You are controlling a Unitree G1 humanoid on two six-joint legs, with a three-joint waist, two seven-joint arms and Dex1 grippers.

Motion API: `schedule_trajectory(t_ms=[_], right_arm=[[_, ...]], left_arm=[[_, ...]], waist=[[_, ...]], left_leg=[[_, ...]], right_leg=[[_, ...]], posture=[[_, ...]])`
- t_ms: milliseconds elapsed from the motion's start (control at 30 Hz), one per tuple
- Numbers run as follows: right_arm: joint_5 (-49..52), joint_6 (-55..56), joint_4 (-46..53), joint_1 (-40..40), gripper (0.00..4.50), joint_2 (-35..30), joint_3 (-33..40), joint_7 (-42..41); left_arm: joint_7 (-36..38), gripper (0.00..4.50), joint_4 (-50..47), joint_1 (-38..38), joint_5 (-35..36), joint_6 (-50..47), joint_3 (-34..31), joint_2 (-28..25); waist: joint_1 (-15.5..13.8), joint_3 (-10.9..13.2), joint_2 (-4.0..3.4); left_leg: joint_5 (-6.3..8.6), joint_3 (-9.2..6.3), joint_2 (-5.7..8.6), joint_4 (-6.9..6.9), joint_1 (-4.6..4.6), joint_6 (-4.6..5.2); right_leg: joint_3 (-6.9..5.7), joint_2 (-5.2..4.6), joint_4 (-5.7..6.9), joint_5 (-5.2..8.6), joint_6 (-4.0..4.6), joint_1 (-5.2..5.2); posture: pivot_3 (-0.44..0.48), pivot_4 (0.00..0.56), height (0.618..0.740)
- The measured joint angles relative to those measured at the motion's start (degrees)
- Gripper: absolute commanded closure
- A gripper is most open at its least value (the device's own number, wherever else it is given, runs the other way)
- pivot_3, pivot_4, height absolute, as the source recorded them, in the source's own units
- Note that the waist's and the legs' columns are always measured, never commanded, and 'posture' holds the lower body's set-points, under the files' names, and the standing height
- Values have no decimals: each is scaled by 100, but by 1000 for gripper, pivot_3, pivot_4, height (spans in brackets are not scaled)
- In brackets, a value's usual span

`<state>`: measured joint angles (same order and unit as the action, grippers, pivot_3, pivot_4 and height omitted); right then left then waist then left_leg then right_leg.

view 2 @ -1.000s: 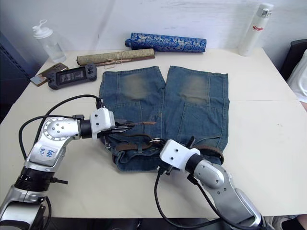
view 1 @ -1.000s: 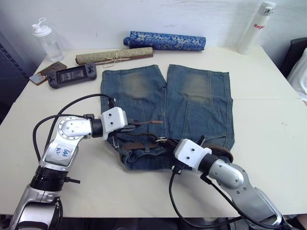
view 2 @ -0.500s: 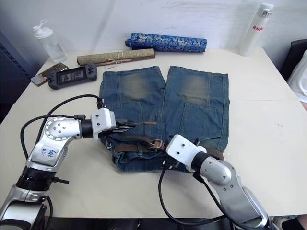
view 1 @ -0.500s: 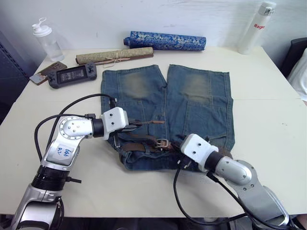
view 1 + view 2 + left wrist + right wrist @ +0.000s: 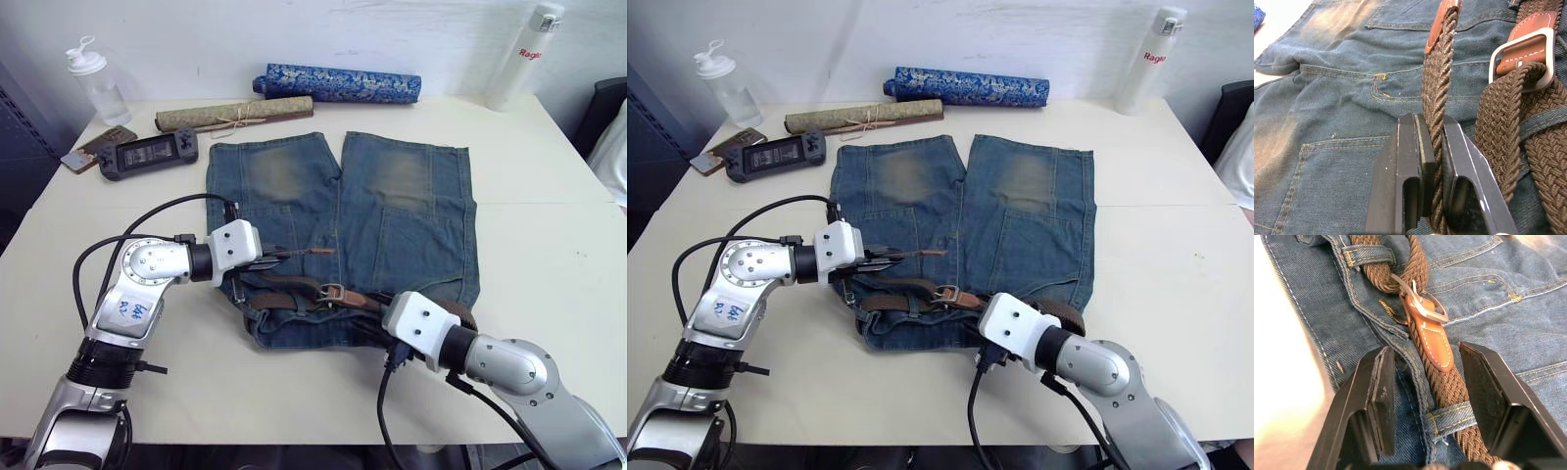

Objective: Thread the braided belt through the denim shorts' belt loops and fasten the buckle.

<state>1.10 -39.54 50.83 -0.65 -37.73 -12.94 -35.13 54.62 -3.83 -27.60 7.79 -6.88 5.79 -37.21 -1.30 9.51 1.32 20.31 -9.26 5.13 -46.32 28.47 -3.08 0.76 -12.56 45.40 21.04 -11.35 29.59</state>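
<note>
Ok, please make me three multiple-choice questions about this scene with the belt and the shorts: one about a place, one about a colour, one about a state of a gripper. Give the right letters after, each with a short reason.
1. Where does the blue patterned roll lie?
A. at the table's far edge, beyond the denim shorts
B. on the shorts
C. beside the right gripper

2. What colour is the leather tab behind the buckle?
A. black
B. reddish-brown
C. white

3. What is the left gripper doing?
A. open above the table
B. shut on the braided belt
C. holding a bottle

Answers:
1. A, the roll sits by the wall, past the leg ends.
2. B, the right wrist view shows the stitched brown tab.
3. B, the left wrist view shows both fingers pressing the woven strap.
</note>
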Motion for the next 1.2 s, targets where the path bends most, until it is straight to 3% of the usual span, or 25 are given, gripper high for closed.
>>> schedule_trajectory(t_ms=[567, 633, 667, 700, 733, 833, 1200], right_arm=[[-923, 183, -635, -552, 2208, 265, -786, 452], [-967, 165, -653, -611, 2775, 333, -851, 469], [-976, 155, -659, -630, 2850, 349, -871, 472], [-986, 146, -665, -642, 3386, 358, -885, 472], [-1009, 133, -681, -673, 3499, 379, -921, 474], [-1113, 59, -801, -922, 4497, 410, -973, 450], [-1593, 318, -1162, -1698, 4495, 292, -1438, 136]], left_arm=[[-7, 4500, 2, -63, -8, -4, 2, 22], [-5, 4500, 2, -63, -13, -4, 2, 22], [-4, 4500, 2, -63, -13, -4, 2, 22], [-2, 4500, 2, -63, -13, -4, 2, 22], [-1, 4500, 2, -63, -15, -4, 5, 22], [66, 4500, 15, -68, -53, -3, 61, 8], [325, 4500, 270, -373, -256, 50, 204, -150]], waist=[[10, 0, 0], [11, 0, 0], [12, 0, 0], [12, 0, 0], [13, 0, 0], [17, 0, 0], [109, 0, 0]], left_leg=[[-1, -1, 0, -1, 0, -1], [-1, -1, 0, -1, 0, -1], [-1, -1, 0, -1, 0, -1], [-1, -1, 0, -1, 0, -1], [-1, -1, 0, -1, 0, -1], [-1, -1, 0, -3, 1, -2], [-2, -6, 1, -3, 4, -3]], right_leg=[[1, 0, 1, 0, 0, 1], [0, 1, 2, 0, 0, 2], [0, 1, 2, 0, 0, 2], [0, 1, 2, 0, 0, 2], [0, 1, 2, 0, 0, 2], [0, 1, 4, 0, 0, 2], [-5, 1, 6, 1, 0, 4]], posture=[[0, 150, 637], [0, 150, 637], [0, 150, 637], [0, 150, 637], [0, 150, 637], [0, 150, 637], [0, 150, 637]])
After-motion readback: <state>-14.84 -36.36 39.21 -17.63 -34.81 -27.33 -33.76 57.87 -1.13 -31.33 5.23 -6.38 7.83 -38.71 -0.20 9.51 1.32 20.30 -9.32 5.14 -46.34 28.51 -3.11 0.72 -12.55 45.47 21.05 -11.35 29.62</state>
